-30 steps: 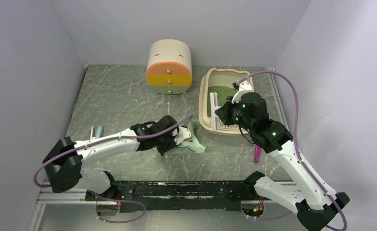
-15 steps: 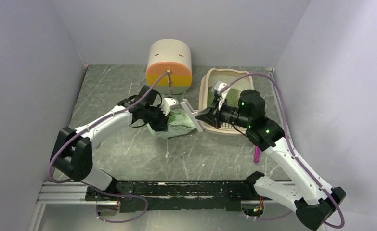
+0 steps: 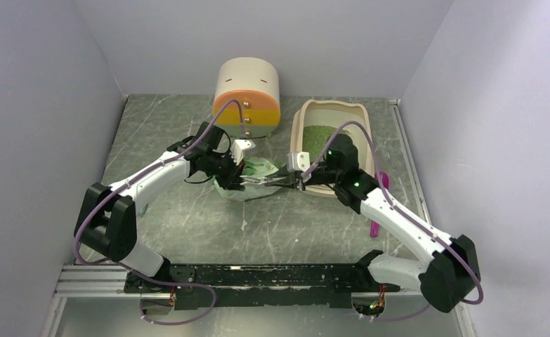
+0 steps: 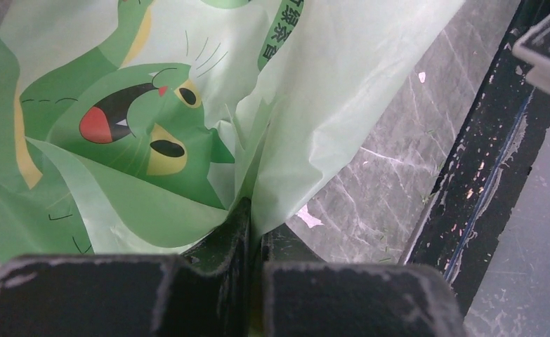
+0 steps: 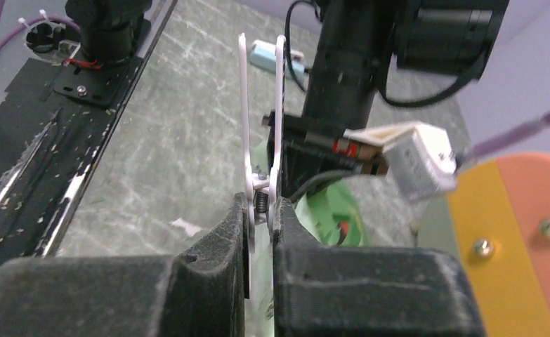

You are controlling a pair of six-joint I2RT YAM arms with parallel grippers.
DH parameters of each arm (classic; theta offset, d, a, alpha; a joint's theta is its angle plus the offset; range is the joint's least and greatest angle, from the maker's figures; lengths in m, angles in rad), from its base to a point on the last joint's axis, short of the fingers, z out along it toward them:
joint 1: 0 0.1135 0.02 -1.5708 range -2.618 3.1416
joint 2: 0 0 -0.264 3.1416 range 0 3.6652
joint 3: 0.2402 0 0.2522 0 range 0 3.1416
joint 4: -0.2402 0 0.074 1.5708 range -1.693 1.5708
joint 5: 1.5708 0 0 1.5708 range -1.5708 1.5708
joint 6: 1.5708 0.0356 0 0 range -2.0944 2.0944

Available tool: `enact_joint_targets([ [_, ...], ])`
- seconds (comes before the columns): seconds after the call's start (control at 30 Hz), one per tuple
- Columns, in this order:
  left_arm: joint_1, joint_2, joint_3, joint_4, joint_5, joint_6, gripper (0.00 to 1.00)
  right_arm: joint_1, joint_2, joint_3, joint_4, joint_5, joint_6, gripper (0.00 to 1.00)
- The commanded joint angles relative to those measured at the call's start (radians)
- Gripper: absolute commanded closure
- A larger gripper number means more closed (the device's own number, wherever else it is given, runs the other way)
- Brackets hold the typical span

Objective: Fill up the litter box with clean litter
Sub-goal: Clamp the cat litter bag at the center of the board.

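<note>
The beige litter box [image 3: 332, 105] stands at the back right, with light-green clean litter [image 3: 318, 135] spread in it. My left gripper [image 3: 235, 175] [image 4: 254, 226] is shut on a fold of the green printed bag [image 3: 259, 168] [image 4: 152, 105], held just above the table in front of the drawer unit. My right gripper [image 3: 297, 181] [image 5: 261, 205] is shut on a white spring clip [image 5: 279, 105]. The clip's two long arms point toward the bag [image 5: 328, 210] and the left gripper.
A round beige-and-orange drawer unit [image 3: 247, 98] [image 5: 511, 232] stands at the back centre, close behind the bag. A magenta scoop [image 3: 375, 226] lies beneath the right arm. A small white-and-blue object [image 5: 268, 53] lies on the table beyond the clip. Walls close in both sides.
My left arm carried the bag from the near table up toward the drawer unit. My right arm swung down from over the litter box with the white clip, over to the bag's right side.
</note>
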Motion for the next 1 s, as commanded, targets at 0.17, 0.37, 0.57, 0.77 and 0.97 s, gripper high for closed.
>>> enact_joint_targets([
  [0.17,0.043,0.02,0.04,0.088,0.124,-0.02,0.95,0.004,0.186,0.174,-0.01,-0.168,-0.264,1.0],
  [0.37,0.072,0.022,0.024,0.115,0.181,-0.036,0.95,0.01,0.259,0.218,-0.14,-0.189,-0.362,1.0],
  [0.57,0.079,0.02,0.02,0.1,0.207,-0.022,0.95,0.012,0.337,0.267,-0.215,-0.115,-0.445,1.0],
  [0.77,0.086,0.001,0.009,0.103,0.2,-0.026,0.95,0.027,0.42,0.443,-0.507,-0.012,-0.495,1.0],
  [0.97,0.1,0.002,0.004,0.119,0.216,-0.033,0.95,0.037,0.505,0.566,-0.839,0.118,-0.567,1.0],
])
